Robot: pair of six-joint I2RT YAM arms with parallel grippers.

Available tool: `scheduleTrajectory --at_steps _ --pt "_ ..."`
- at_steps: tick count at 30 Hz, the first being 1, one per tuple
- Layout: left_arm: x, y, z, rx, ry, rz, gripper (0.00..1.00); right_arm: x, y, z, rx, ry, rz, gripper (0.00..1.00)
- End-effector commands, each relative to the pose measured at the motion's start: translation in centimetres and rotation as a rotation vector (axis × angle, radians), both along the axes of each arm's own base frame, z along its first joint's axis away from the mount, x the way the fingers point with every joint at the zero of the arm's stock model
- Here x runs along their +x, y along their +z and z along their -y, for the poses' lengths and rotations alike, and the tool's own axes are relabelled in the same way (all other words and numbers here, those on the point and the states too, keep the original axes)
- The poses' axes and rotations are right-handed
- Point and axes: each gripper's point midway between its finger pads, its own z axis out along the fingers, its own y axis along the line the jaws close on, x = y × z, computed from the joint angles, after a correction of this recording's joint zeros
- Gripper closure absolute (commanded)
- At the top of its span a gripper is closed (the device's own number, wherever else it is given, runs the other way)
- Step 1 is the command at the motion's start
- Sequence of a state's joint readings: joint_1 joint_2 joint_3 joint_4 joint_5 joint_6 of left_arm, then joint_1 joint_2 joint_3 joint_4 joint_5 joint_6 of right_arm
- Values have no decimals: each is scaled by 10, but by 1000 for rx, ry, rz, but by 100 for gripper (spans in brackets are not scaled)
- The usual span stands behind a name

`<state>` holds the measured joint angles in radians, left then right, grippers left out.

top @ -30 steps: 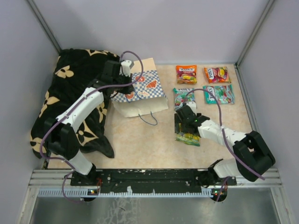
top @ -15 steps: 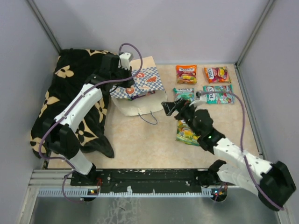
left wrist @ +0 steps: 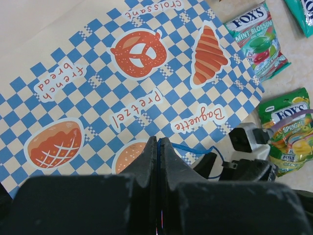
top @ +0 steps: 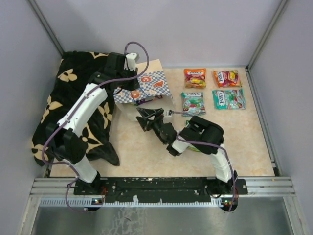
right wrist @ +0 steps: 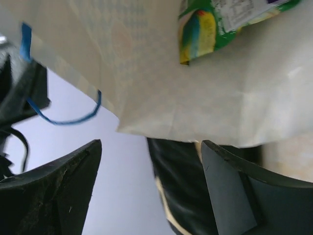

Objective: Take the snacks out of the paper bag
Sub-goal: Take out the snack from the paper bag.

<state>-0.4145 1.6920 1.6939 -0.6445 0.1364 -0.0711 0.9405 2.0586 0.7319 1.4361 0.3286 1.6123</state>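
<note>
Paper bag [left wrist: 122,73]: blue-white checks, bread pictures.
Left gripper [left wrist: 157,161]: at bag's edge, pinched onto blue cord [left wrist: 195,148].
Teal packet [left wrist: 257,46], green packet [left wrist: 288,129]: right of bag.

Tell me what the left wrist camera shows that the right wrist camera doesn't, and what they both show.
Left wrist only: the paper bag's blue-checked printed face with pretzel and croissant pictures, and a teal mint packet.
Right wrist only: the bag's open mouth, with black cloth beyond.
Both: the bag, its blue cord, the left gripper with jaws shut on the cord, the right gripper with jaws open, and a green packet in each, though I cannot tell if it is the same one.
</note>
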Motion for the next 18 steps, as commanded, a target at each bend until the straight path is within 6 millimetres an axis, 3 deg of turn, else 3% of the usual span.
scheduleTrajectory --at_steps 1,8,13,18 --pt "-6 4 -10 29 20 -6 100 15 52 -4 443 -2 -22 18" --pt "-10 14 -3 -13 1 3 100 40 -4 -24 520 -53 -332 17" --pt "-14 23 -5 -26 12 21 100 50 -23 -43 575 -43 -471 17" --pt "-15 16 -21 28 71 24 100 64 -33 -53 605 -85 -562 16"
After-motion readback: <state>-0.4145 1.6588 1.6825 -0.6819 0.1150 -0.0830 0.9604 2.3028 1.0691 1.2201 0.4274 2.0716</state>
